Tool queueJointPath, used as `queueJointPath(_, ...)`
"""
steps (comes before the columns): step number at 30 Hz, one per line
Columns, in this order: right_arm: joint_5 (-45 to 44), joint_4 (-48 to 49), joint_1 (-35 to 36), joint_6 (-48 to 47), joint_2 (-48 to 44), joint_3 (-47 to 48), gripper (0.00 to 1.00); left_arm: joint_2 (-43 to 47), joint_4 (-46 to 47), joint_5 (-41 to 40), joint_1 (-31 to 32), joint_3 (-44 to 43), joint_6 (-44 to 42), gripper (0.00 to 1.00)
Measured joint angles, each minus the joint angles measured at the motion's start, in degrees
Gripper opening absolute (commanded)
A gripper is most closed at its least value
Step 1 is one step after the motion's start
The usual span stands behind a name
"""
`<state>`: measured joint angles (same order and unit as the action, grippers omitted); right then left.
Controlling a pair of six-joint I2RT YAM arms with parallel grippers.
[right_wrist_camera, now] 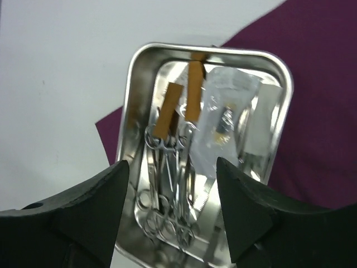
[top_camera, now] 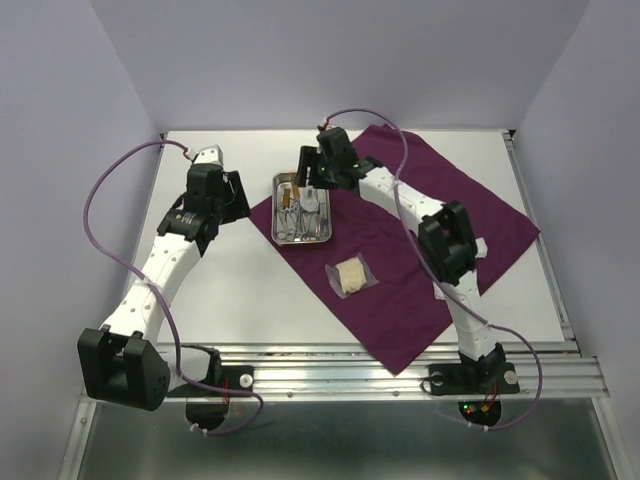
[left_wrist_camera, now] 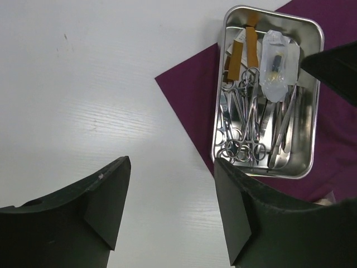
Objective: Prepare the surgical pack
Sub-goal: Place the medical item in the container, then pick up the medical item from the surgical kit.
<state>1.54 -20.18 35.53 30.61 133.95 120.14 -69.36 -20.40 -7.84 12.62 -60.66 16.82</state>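
Left jaws open above desk point(left_wrist_camera: 83, 84) beside steel tray point(left_wrist_camera: 304, 139), right jaws open over tray, purple cloth point(left_wrist_camera: 189, 89) beneath

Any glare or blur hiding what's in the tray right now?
Right wrist: tray walls mirror the light, tools slightly soft, own fingers dark silhouettes. Left wrist: sharper, mild sheen on the steel. Top: even light, but the tray is too small to read.

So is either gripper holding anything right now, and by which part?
Nothing. Both are open and empty: left gripper over the table, right gripper above the steel tray.
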Motion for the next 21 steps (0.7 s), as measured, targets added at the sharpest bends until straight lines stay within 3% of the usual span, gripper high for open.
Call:
queueJointPath(6, -6.8, -0.8, -3.9, -1.7, -20.5, -21.6, 0.68, 0.0, 0.8, 2.8, 0.1, 0.3, 0.0, 0.75)
queueJointPath(13, -9.5, 1.2, -19.4, -1.9, -41.9, -46.9, 0.67, -0.4, 1.7, 4.9, 1.5, 0.3, -0.1, 0.72)
queueJointPath(17, -10.1, -1.0, -19.6, -2.4, -46.6, -55.8, 0.67, -0.8, 2.6, 5.1, 5.2, 1.0, 0.2, 0.67)
queueJointPath(21, -10.1, -2.6, -17.8, -2.4, -48.8, -61.0, 0.67, -1.8, 2.9, 4.3, 13.3, 2.8, 1.7, 0.61)
